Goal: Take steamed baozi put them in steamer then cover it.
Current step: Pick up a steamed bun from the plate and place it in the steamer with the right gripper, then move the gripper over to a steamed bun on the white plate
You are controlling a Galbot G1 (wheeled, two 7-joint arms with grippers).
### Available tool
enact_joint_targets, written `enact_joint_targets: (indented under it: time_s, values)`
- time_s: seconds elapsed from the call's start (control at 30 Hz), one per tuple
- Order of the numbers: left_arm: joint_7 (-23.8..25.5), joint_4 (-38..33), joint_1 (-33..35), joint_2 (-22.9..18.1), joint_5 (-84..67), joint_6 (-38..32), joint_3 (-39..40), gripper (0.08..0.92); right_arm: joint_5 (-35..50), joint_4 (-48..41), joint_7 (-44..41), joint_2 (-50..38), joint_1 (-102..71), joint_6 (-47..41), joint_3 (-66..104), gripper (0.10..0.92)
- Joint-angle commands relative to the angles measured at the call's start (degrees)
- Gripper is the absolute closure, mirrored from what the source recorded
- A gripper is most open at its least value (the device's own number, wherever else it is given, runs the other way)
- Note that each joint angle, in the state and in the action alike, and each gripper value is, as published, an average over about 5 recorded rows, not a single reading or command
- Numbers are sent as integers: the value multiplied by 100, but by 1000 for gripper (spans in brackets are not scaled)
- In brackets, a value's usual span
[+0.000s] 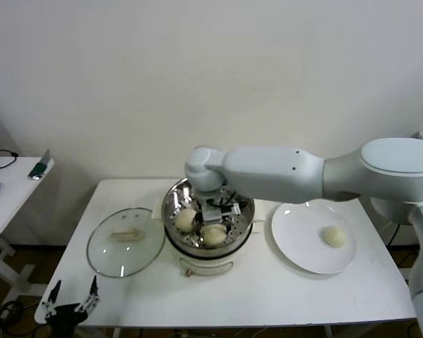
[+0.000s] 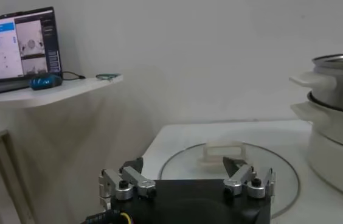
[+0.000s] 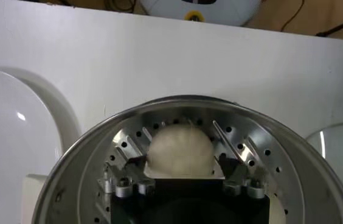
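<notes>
- A steamed baozi [image 3: 180, 151] is being shown between the spread fingers of the right gripper [image 3: 182, 159] inside the steamer [image 1: 170, 211]; the jaws are standing wide to either side of the bun, and whether the pads are touching it cannot be told.
- In the head view, two baozi are being seen on the perforated tray: one [image 1: 186, 220] towards the lid side of the right gripper [image 1: 218, 210], one [image 1: 213, 235] just in front of it.
- Much of the steamer's interior is being hidden in the head view by the right arm [image 1: 282, 172], which is reaching across from the plate side.
- One more baozi [image 1: 333, 236] is being left on the white plate [image 1: 296, 239], well apart from the right jaws, beyond the steamer's rim.
- The glass lid [image 1: 102, 257] is lying flat on the table [image 1: 268, 296] on the other side of the steamer, its white handle [image 1: 125, 235] facing up; the pot is uncovered.
- The left gripper [image 2: 187, 181] is being held low at the table's near corner, its jaws wide and gripping nothing.
- Ahead of the left jaws, the lid [image 2: 281, 176] with its handle [image 2: 222, 152] is being seen, with the steamer's white base [image 2: 336, 164] just beyond it.
- A side table [image 2: 44, 94] with a laptop [image 2: 18, 49] is standing well apart from the left jaws.
</notes>
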Motion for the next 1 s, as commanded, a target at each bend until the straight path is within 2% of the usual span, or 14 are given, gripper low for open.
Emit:
enact_joint_targets:
  time_s: [0.03,0.27,0.4,0.47,0.57,0.77,0.87,1.0]
  values:
    - [-5,6,11,6,-21,-15,-10,177,-60,-9,-36,31,-7,8,75,207]
    - [-7,-7,-1,1,0,-7,-4,177,151,-75,-38,-320,391,-139,304,202]
    - [-6,-31,1,2,27,3,2,177,894,-508,162,-810,966,-587,44,203]
    - [-3,-48,2,5,43,13,14,177,1333,-753,525,-1122,1263,-839,-276,203]
    - [1,-64,-29,2,62,35,39,177,2096,-881,998,-1647,1625,-1570,-875,203]
    - [10,-83,-119,-2,86,70,73,177,3483,-464,1187,-2815,1707,-3671,-1277,203]
    - [12,-85,-153,-8,112,85,90,177,3592,-379,1204,-3356,1433,-4204,-1154,203]
    - [21,-111,-168,-20,154,109,103,177,3088,-504,1046,-3932,710,-4319,-748,203]
